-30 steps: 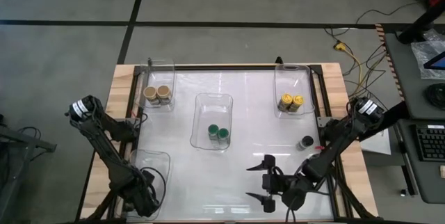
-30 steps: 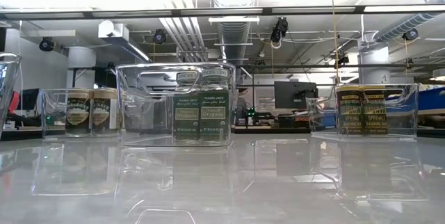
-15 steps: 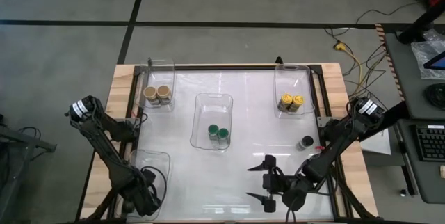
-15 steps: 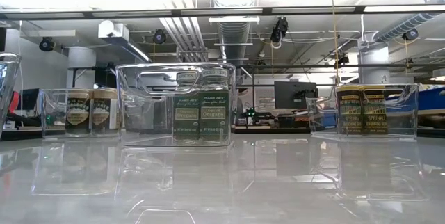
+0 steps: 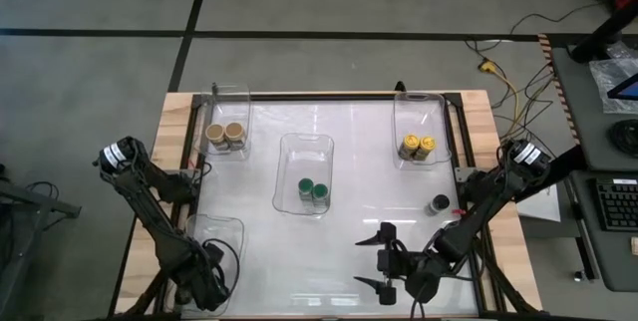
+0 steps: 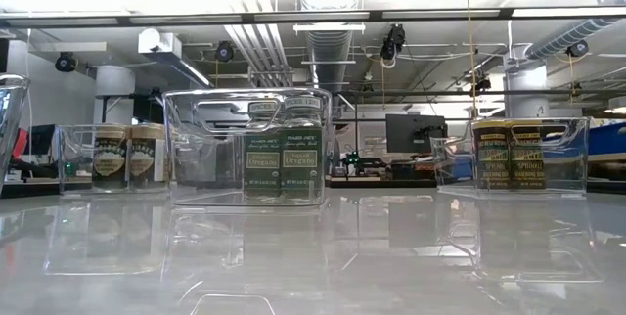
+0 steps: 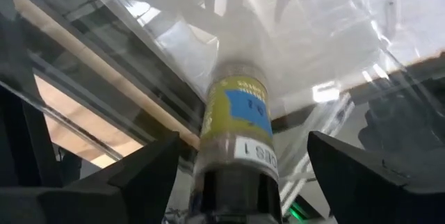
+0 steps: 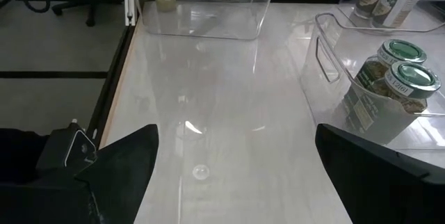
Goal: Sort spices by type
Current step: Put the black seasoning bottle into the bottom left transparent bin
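On the glossy white table [image 5: 349,251], the right gripper [image 5: 373,258] hovers with jaws spread; the left gripper [image 7: 240,175] (inside a clear near-corner bin [image 5: 231,229]) has jaws parted around a cylindrical jar [image 7: 238,116]. Beyond, green-lidded jars [image 5: 312,189] share a transparent bin; a black-lidded jar [image 5: 439,203] stands alone.

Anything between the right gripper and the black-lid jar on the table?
No. In the high view, only bare tabletop separates the right gripper from the black-lid jar.
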Action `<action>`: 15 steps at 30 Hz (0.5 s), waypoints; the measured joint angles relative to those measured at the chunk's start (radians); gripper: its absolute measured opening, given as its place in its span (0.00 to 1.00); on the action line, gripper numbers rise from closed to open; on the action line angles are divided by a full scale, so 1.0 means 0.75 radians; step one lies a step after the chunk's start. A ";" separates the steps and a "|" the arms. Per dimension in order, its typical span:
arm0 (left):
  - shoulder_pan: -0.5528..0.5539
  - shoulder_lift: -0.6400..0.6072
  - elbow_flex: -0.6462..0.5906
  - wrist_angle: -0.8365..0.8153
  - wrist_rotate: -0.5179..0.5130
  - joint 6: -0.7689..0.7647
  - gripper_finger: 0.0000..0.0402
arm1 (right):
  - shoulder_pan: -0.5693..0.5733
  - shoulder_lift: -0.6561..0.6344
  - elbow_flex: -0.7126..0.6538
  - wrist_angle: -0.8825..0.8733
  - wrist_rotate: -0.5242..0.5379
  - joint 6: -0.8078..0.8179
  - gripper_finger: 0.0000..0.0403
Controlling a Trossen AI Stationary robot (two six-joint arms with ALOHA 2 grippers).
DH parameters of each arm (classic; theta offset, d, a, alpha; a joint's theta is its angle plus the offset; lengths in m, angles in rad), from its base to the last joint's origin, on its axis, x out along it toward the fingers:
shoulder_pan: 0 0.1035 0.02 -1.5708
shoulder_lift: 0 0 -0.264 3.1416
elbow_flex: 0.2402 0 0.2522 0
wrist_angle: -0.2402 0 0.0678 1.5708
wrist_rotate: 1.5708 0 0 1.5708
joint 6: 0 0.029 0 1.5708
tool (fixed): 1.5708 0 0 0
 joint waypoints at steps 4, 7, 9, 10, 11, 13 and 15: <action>0.000 -0.001 0.030 -0.006 0.010 0.005 0.75 | 0.000 0.000 0.000 0.000 0.000 0.000 0.94; 0.000 -0.002 0.062 -0.087 0.009 0.005 0.75 | 0.000 0.000 0.000 0.000 0.000 0.000 0.94; 0.000 -0.002 0.099 -0.196 0.004 0.009 0.75 | 0.000 0.000 0.000 0.000 0.000 -0.001 0.94; 0.000 -0.002 0.127 -0.266 -0.013 0.012 0.75 | 0.000 0.000 0.000 0.000 0.000 -0.001 0.94; 0.000 -0.002 0.158 -0.334 -0.034 0.015 0.75 | 0.000 0.000 0.000 0.000 0.001 -0.003 0.94; -0.001 -0.002 0.222 -0.426 -0.089 0.020 0.75 | 0.000 0.000 0.000 0.000 0.001 -0.004 0.94; 0.000 -0.003 0.281 -0.426 -0.118 0.033 0.75 | 0.000 0.000 0.000 0.000 0.000 -0.002 0.94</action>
